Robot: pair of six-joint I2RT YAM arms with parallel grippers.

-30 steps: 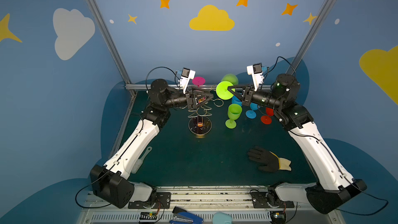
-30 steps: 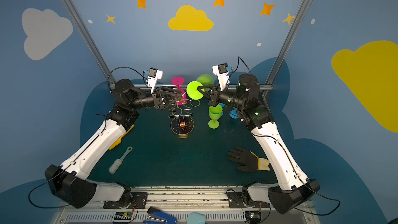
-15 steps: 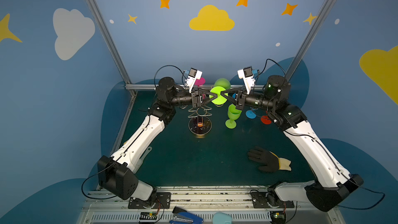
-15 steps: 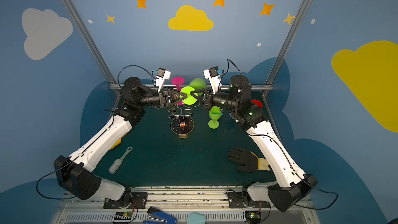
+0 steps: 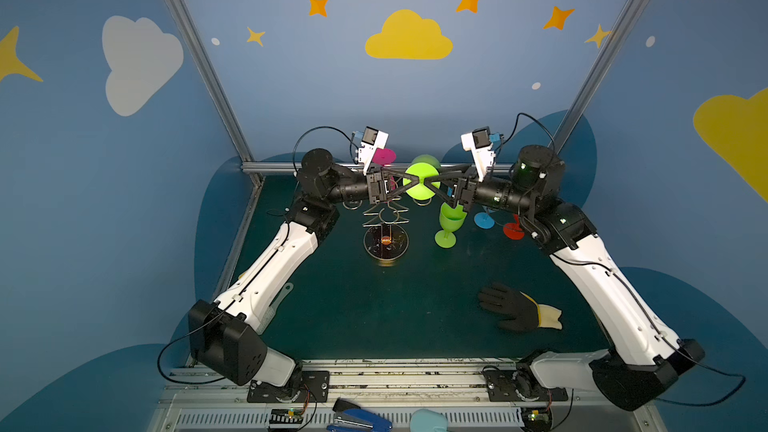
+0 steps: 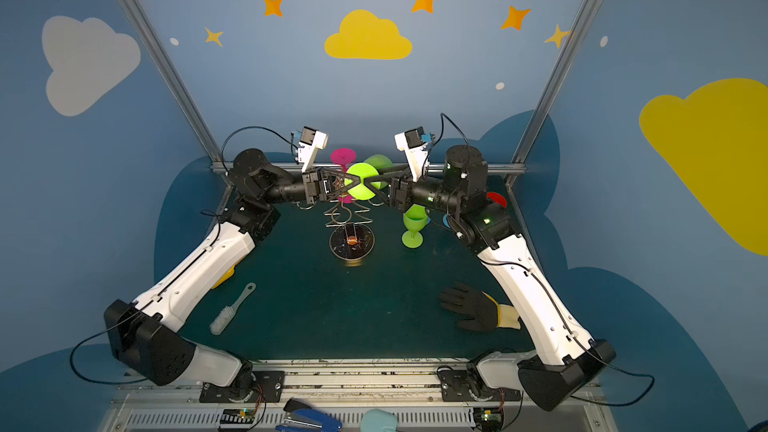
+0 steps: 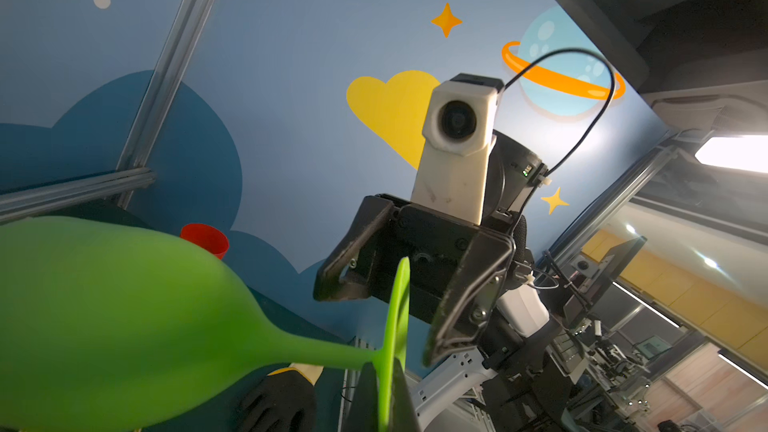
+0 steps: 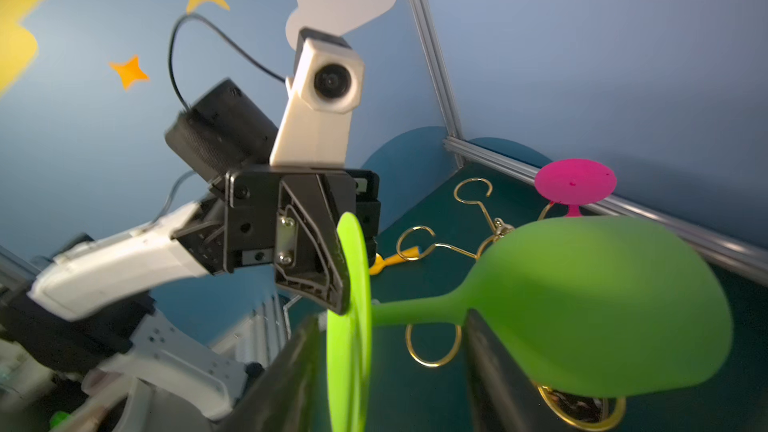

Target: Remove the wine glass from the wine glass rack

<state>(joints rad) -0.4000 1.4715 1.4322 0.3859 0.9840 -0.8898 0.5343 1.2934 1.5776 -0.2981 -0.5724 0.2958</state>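
Rack (image 5: 385, 243) with one green glass (image 5: 417, 193) already off it, held on its side in the air just above.
The lift looks done; setting the glass down is left. A second green glass (image 5: 451, 218) stands beside the rack, nothing seen inside. A pink glass (image 5: 383, 155) seems to hang at the rack's back. The left claw (image 5: 414, 179) pinches the held glass's foot; the right claw (image 7: 380, 322) is spread around its foot.

Blue walls (image 5: 291, 89), painted yellow cloud (image 5: 408, 37), white cloud (image 5: 139, 62), orange stars (image 5: 318, 6). Aluminium corner posts (image 5: 199, 56). Dark green mat (image 5: 395, 305) underfoot. Bright ceiling light (image 7: 731, 153) outside enclosure.
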